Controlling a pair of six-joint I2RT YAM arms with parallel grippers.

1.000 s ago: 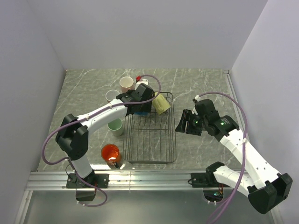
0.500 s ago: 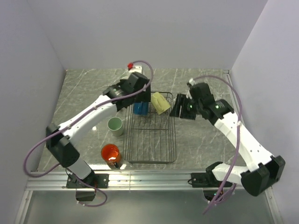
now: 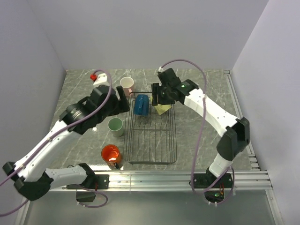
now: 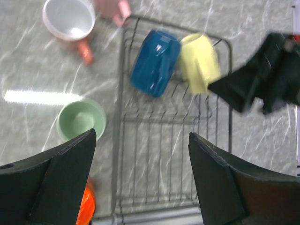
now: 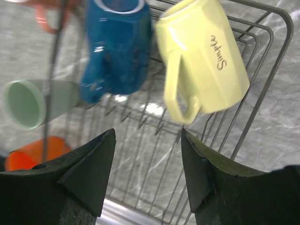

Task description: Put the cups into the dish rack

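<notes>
Hovering above the left side of the dish rack (image 4: 116, 154), my left gripper (image 4: 141, 137) has its fingers spread wide with nothing between them. My right gripper (image 5: 147, 136) hangs over the rack's far right corner, its fingers parted too and closed on nothing. Its fingertips are short of the pale yellow mug (image 5: 206, 61) and not touching it.

The rack stands on the grey marbled table (image 3: 197, 136), its long side running from near to far. Two cups are in it, both at the far end. The blue mug (image 4: 154, 63) lies on its side at the left, and the yellow one is tipped over just beside it on the right, handle pointing toward the near end.

The other four stand on the table to the left of the rack. One pink mug (image 4: 70, 21) is upright near the far left corner, and a second pink mug (image 4: 112, 7) shows only at the wrist view's edge. The mint green mug (image 4: 80, 119) sits beside the rack's left rail, mouth up. The orange mug (image 3: 111, 153) stands at the near left corner.
</notes>
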